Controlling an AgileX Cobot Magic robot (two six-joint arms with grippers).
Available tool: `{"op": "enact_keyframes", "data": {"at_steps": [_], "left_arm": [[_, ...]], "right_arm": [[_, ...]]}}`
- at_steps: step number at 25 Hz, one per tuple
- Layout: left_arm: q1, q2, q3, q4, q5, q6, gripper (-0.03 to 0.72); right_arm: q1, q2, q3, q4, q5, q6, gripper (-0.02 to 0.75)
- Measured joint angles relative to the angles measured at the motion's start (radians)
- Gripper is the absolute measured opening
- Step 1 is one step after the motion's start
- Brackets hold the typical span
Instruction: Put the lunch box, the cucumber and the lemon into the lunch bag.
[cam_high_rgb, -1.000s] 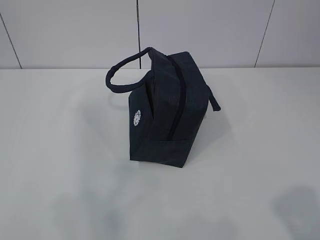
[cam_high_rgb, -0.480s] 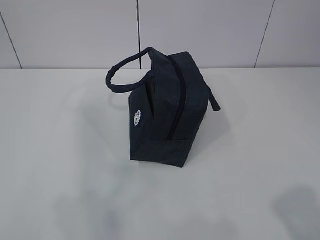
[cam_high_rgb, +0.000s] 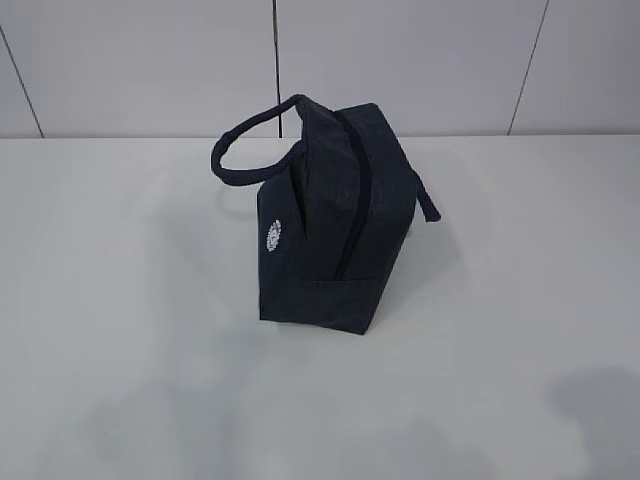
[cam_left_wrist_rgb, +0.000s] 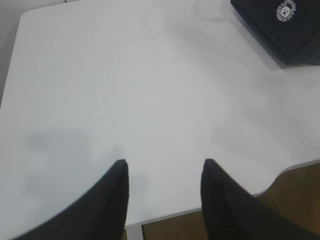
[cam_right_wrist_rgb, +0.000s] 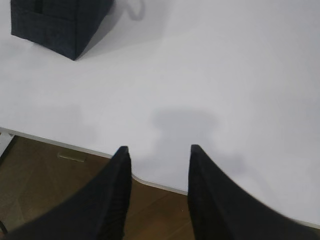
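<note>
The dark navy lunch bag stands in the middle of the white table, its zipper line running shut over the top and a white round logo facing left. A corner of the lunch bag shows at the top right of the left wrist view, and another corner of the lunch bag at the top left of the right wrist view. My left gripper hangs open over the table's front edge, empty. My right gripper is open and empty too, above the front edge. Lunch box, cucumber and lemon are out of view.
One loop handle arches to the bag's left, and a strap end sticks out on its right. The table's front edge has brown floor below it. A panelled wall stands behind.
The bag has not moved. The shadows on the table's front part have shifted slightly.
</note>
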Motion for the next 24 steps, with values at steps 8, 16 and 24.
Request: {"op": "enact_keyframes", "data": {"at_steps": [8, 16, 24], "left_arm": [[0.039, 0.000, 0.000, 0.000, 0.000, 0.000, 0.321], [0.039, 0.000, 0.000, 0.000, 0.000, 0.000, 0.321], [0.039, 0.000, 0.000, 0.000, 0.000, 0.000, 0.321]], "right_arm": [[-0.009, 0.000, 0.000, 0.000, 0.000, 0.000, 0.289], [-0.009, 0.000, 0.000, 0.000, -0.002, 0.000, 0.289], [-0.009, 0.000, 0.000, 0.000, -0.002, 0.000, 0.289]]}}
